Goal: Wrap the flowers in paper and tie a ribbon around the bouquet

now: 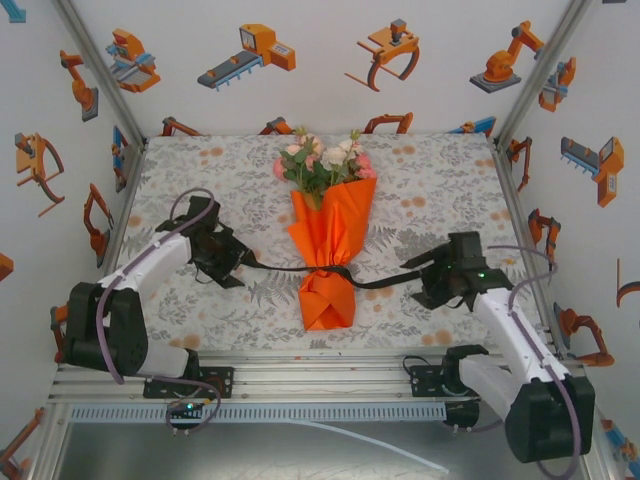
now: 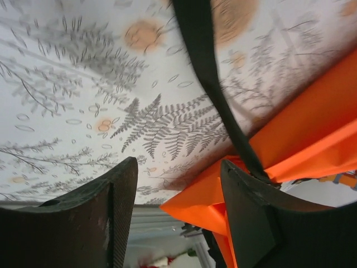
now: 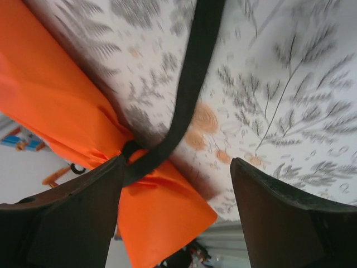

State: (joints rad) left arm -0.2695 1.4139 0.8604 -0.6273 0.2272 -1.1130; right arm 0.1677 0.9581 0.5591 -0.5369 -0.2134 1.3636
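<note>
The bouquet lies lengthwise in the middle of the table, with the pink and white flowers (image 1: pixel 325 160) at the far end and the orange paper (image 1: pixel 330 230) wrapped round the stems as a cone. A black ribbon (image 1: pixel 380 281) cinches the cone's narrow waist, and its ends trail out flat to both sides. My left gripper (image 1: pixel 238 262) is at the left ribbon end, open (image 2: pixel 178 184); the ribbon (image 2: pixel 203 61) runs past its right finger, not between the jaws. My right gripper (image 1: pixel 415 275) is at the right end, open (image 3: pixel 175 178), with the ribbon (image 3: pixel 189 84) leading to the knot beside its left finger.
The leaf-print tablecloth (image 1: pixel 450 180) covers the table. An aluminium rail (image 1: pixel 300 380) runs along the near edge. White walls with orange robot pictures and slanted frame posts (image 1: pixel 100 70) close in the left, right and back.
</note>
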